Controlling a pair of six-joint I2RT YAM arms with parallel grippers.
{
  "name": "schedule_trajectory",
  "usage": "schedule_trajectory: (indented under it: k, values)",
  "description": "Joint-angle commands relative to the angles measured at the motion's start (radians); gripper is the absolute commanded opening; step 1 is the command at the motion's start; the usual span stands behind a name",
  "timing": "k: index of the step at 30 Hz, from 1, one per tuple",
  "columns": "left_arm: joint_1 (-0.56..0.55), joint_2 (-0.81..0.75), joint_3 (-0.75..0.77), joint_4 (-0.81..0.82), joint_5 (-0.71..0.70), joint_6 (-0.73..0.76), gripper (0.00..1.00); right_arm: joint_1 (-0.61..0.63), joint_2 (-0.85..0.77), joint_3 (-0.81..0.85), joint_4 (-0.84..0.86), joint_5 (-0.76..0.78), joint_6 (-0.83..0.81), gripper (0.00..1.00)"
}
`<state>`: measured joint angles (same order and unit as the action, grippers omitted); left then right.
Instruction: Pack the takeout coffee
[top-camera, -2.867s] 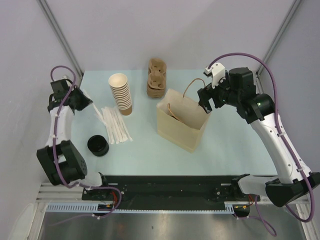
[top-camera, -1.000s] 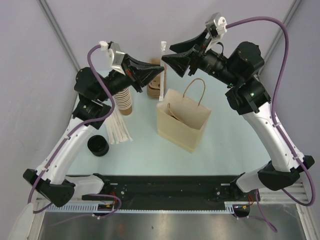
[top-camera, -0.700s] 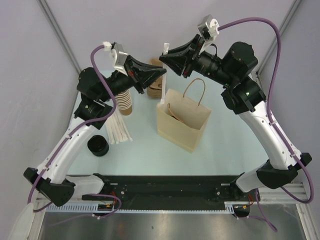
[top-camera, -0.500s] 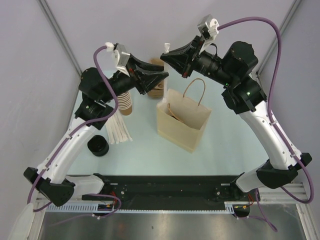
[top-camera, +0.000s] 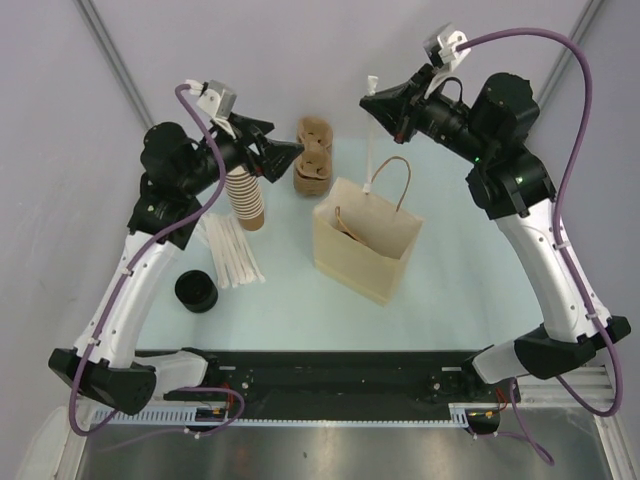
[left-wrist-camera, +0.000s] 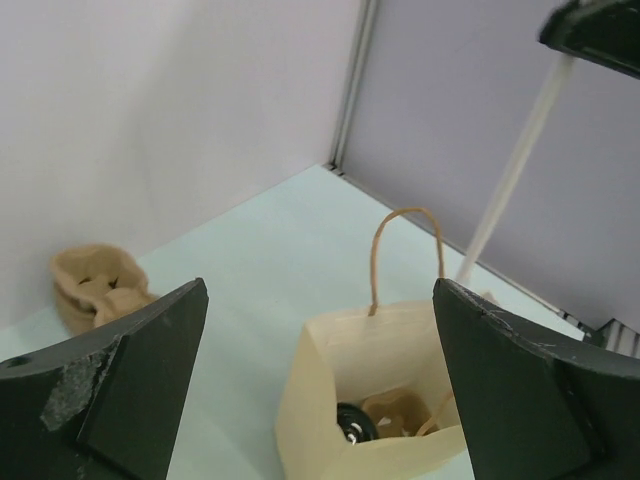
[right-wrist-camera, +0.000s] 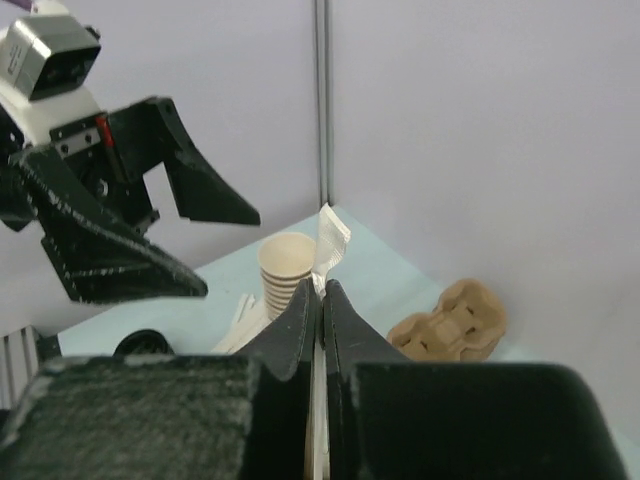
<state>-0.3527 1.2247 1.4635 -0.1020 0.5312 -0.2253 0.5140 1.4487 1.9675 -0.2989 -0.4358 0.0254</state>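
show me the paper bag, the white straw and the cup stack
tan paper bag (top-camera: 365, 255), top external view, front wall
white paper-wrapped straw (left-wrist-camera: 511, 170), left wrist view, mid-shaft
stack of brown ribbed paper cups (top-camera: 248, 205), top external view, lower side

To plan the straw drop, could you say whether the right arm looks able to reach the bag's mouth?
Probably yes: the right gripper holds the straw above the open bag, and the left gripper is off to the side.

You see only a dark sliver of the takeout coffee (left-wrist-camera: 351, 428) deep in the paper bag (left-wrist-camera: 400, 340); its cup is hidden, and the bag's base runs off the lower edge.
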Motion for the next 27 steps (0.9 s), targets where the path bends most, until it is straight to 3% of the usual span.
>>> schedule_trajectory:
  k: [1, 9, 16, 27]
  values:
    - [0.041, -0.068, 0.009, -0.067, -0.017, 0.04, 1.0, -0.005, -0.062, -0.025, -0.133, -0.063, -0.048, 0.0]
    - [0.064, -0.105, -0.034, -0.097, -0.023, 0.035, 1.0, 0.009, -0.142, -0.246, -0.224, -0.084, -0.176, 0.0]
    - [0.066, -0.123, -0.08, -0.103, -0.036, 0.023, 1.0, 0.038, -0.198, -0.491, -0.093, -0.052, -0.202, 0.0]
    - [0.089, -0.136, -0.132, -0.142, -0.054, 0.024, 0.99, 0.086, -0.185, -0.708, -0.035, -0.067, -0.226, 0.0]
